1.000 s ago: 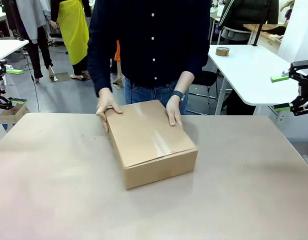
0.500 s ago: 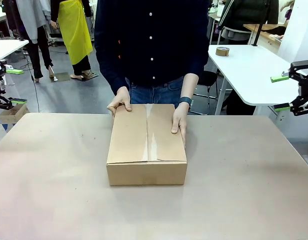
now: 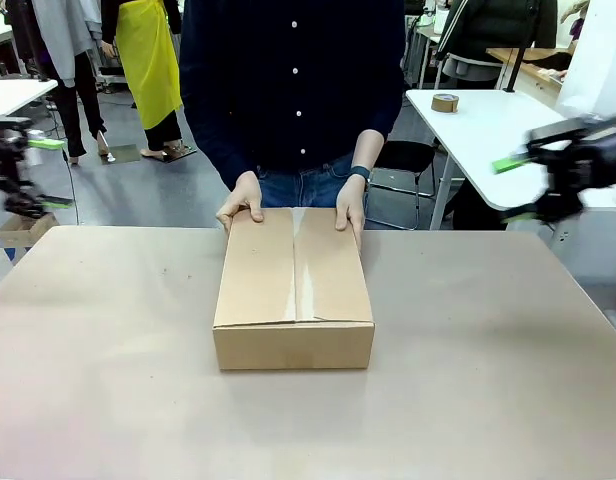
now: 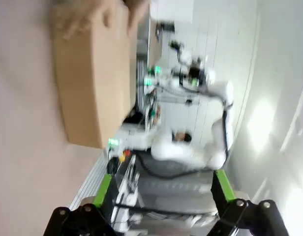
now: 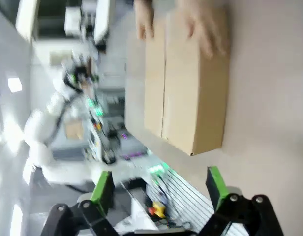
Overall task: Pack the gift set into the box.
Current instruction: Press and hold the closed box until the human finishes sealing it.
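- while the brown corrugated cardboard box (image 3: 293,280) sits closed on the desk (image 3: 108,380), a person's hands (image 3: 240,205) rest on its far end.
- left end effector (image 3: 38,173) and right end effector (image 3: 513,190) hang released (both empty).
- risk: reaching in now could strike those hands.

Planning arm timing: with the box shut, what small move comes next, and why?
Probably ease the open right pincer toward the near end of the box: its flaps are shut, the person's hands rest on the far end, and the left pincer hangs open aside.
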{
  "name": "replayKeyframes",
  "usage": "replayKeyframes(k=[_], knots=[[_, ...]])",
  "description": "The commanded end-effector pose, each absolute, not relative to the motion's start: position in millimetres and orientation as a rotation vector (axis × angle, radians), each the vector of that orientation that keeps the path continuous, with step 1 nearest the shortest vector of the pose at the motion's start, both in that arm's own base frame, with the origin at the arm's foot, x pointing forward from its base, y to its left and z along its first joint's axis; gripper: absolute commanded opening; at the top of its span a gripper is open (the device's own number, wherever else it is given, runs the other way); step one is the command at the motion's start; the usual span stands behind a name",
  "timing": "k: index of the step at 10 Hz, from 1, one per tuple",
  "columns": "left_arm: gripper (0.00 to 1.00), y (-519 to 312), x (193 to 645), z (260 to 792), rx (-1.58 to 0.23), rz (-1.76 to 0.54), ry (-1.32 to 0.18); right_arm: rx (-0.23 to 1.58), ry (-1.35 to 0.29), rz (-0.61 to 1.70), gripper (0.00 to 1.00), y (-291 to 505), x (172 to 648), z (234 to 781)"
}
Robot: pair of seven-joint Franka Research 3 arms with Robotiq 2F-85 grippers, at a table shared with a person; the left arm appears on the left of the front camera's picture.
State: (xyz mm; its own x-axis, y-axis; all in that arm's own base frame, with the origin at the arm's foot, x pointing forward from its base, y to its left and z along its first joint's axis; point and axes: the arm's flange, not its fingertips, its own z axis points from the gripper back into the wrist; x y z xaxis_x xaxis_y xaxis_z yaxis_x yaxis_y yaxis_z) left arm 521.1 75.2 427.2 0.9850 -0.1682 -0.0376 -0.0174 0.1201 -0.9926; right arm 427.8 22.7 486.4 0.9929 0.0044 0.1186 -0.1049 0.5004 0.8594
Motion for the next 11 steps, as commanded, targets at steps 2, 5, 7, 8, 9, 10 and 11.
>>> replayKeyframes(k=[2, 5, 7, 8, 9, 10, 11], knots=[[1.0, -56, 516, 402, -1.575, -0.625, -0.039, 0.921, -0.203, 0.716, 1.0, 124, 486, 454], [1.0, -67, 497, 382, -1.558, -1.061, -0.567, 0.968, -0.352, 1.188, 1.0, 142, 462, 438], [1.0, -64, 485, 395, -1.475, -1.158, -0.741, 1.458, -0.346, 1.363, 1.0, 123, 454, 468], [1.0, -60, 478, 402, -1.386, -1.194, -0.856, 1.474, -0.481, 1.362, 1.0, 108, 452, 478], [1.0, -50, 477, 409, -1.32, -1.196, -0.962, 1.444, -0.619, 1.298, 1.0, 98, 452, 481], [1.0, -61, 498, 399, -1.469, -1.11, -0.758, 1.156, -0.445, 1.239, 1.0, 129, 453, 476], [1.0, -61, 498, 399, -1.469, -1.11, -0.758, 1.156, -0.445, 1.239, 1.0, 129, 453, 476]])
